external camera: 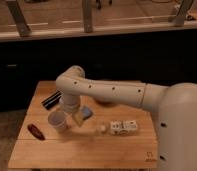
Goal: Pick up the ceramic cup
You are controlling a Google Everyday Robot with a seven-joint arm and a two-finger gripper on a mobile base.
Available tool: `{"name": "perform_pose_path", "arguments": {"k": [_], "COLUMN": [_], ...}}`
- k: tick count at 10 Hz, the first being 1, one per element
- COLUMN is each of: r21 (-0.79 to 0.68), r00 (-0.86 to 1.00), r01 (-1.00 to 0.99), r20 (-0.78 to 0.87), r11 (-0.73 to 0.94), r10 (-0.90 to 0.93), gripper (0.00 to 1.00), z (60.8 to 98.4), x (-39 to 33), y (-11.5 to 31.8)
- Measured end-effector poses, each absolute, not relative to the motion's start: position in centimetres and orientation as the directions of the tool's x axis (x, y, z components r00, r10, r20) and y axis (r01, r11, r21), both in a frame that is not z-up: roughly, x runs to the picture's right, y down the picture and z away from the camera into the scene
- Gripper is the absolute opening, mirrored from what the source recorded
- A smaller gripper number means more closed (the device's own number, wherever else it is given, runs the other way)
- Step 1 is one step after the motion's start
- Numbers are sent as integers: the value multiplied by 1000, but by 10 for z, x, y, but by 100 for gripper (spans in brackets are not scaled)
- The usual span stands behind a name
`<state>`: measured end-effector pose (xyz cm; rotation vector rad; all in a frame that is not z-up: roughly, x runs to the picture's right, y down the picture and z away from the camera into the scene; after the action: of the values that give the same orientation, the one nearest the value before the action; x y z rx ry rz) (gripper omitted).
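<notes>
One smooth, tapered ceramic cup (58, 121) stands beside the end effector (68, 112), grip indiscernible.

Hand (73, 114) beside matt ceramic cup (57, 121) on smooth wooden table (92, 150).

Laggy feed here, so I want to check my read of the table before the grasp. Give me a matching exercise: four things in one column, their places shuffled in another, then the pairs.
Things
1. ceramic cup
2. blue sponge
3. dark red object
4. white blocks

Places
A. farthest left, near the table edge
B. farthest right of the four
C. just left of the gripper
D. just right of the cup

Pairs: 1-C, 2-D, 3-A, 4-B. The gripper hangs behind and to the right of the cup.
</notes>
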<state>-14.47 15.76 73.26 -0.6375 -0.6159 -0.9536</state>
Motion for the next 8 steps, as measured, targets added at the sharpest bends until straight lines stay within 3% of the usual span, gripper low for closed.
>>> {"name": "perform_pose_path", "arguments": {"k": [8], "r21": [-213], "r00": [404], "r01": [899], "r20": [741], "r11": [383], "r10": [-537], "gripper": [80], "z": [753], "x": [-146], "y": [172]}}
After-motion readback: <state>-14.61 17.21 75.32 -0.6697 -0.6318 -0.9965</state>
